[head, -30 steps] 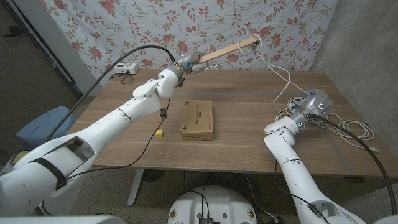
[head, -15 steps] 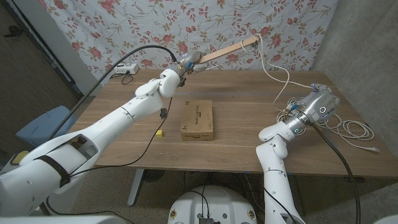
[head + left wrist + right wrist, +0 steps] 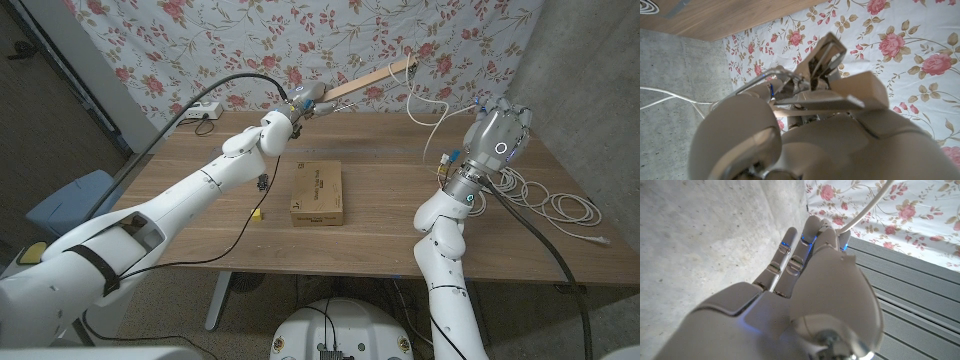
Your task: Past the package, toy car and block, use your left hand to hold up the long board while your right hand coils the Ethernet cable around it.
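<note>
Long board (image 3: 368, 79) is up off the surface (image 3: 200, 170), slanting toward the floral backdrop beyond the package (image 3: 318, 192); left robot hand (image 3: 303, 98) grips its near end. Ethernet cable (image 3: 432, 108) hangs from the board's far tip and runs to the raised right robot hand (image 3: 497, 132), fingers together; cable passes along them, grip unclear. Judged step: coiling under way. Next move calls for carrying cable round the board without slack snagging.
</note>
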